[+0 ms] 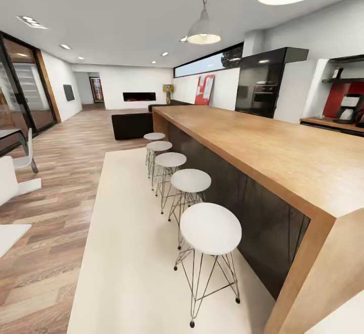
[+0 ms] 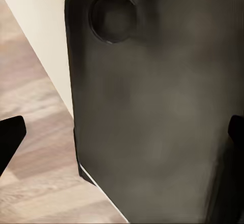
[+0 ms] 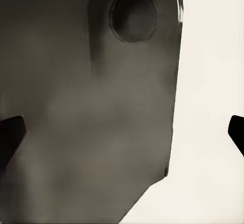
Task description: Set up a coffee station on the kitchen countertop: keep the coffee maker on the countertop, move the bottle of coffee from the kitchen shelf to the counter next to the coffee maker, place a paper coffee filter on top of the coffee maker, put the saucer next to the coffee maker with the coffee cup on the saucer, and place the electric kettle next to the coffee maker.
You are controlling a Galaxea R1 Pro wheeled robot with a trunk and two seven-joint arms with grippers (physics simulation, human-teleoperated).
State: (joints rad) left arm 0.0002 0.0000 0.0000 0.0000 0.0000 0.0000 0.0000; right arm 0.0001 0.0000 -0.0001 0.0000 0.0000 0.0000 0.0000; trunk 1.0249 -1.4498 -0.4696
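Robot's on its way w/ both grippers wide open & holding nothing, and the coffee maker (image 1: 350, 107) sits on the far counter (image 1: 328, 122) past the long bar (image 1: 263, 147), so next it prob. must drive round the bar.

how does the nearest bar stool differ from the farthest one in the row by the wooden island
The nearest stool looks much larger in the head view and its full wire legs show down to the cream rug. The farthest stool looks small, and its legs are mostly hidden behind the next stool. Both have round white seats and stand along the wooden island.
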